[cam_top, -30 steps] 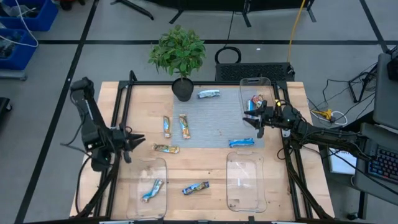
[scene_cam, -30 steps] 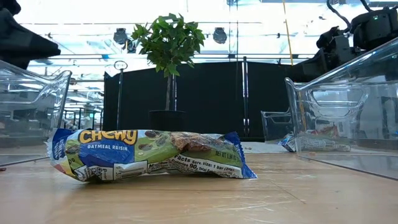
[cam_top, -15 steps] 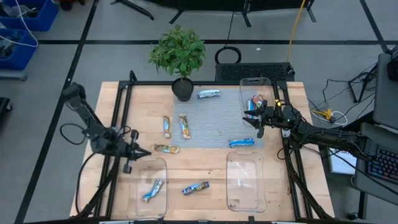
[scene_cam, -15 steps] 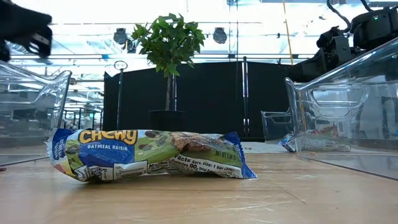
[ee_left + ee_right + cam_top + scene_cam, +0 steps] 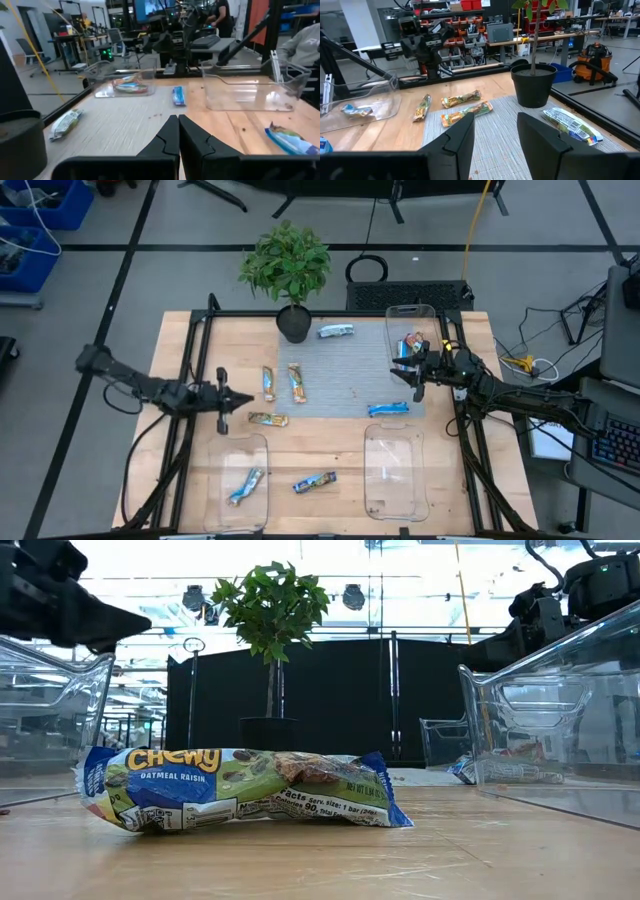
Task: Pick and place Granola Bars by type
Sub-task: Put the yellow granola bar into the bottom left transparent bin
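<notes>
Granola bars lie scattered: an orange-brown one on the grey mat's left side, another and a gold one just left of the mat, a silver-blue one (image 5: 335, 331) by the plant pot, a blue one (image 5: 388, 409), and one (image 5: 314, 481) between the near trays. Another bar (image 5: 244, 485) lies in the near-left tray, and more (image 5: 410, 345) lie in the far-right tray. My left gripper (image 5: 240, 400) (image 5: 177, 125) hovers shut just left of the gold bar. My right gripper (image 5: 405, 375) (image 5: 495, 120) waits open beside the far-right tray.
Three clear trays stand on the table: near-left (image 5: 262, 442), near-right (image 5: 393, 442) and far-right (image 5: 425, 310). A potted plant (image 5: 290, 270) stands at the far edge. Black frame rails run along both table sides. People and equipment show in the room beyond.
My left arm has stretched out low and flat. Its gripper dipped toward the near edge, then swung right and toward the far edge, ending beside the gold bar. The right arm and all bars have kept still.
</notes>
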Controlling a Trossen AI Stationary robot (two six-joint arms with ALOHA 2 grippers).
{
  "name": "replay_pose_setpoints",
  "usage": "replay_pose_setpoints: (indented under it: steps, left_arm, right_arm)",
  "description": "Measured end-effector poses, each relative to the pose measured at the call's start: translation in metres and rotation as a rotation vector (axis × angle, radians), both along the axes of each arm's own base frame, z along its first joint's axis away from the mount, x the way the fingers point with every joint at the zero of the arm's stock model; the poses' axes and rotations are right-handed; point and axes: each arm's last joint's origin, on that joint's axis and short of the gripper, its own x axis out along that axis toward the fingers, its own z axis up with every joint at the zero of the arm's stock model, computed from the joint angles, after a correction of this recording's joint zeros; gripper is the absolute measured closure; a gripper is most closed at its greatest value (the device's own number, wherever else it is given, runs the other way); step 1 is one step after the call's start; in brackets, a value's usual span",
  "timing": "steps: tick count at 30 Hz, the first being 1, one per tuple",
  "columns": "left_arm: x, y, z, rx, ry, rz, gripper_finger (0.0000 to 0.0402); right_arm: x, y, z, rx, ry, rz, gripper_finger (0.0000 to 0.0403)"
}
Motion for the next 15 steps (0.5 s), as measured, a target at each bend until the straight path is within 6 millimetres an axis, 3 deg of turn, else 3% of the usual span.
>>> replay_pose_setpoints:
  steps: [9, 15]
  left_arm:
    - [0.004, 0.03, -0.004, -0.037, 0.044, 0.049, 0.0393]
    - [0.002, 0.047, -0.01, -0.165, 0.083, 0.117, 0.0388]
  right_arm:
    - [0.0, 0.0, -0.001, 0.009, 0.005, 0.001, 0.0264]
    - [0.0, 0.0, -0.005, 0.031, 0.041, 0.0, 0.0264]
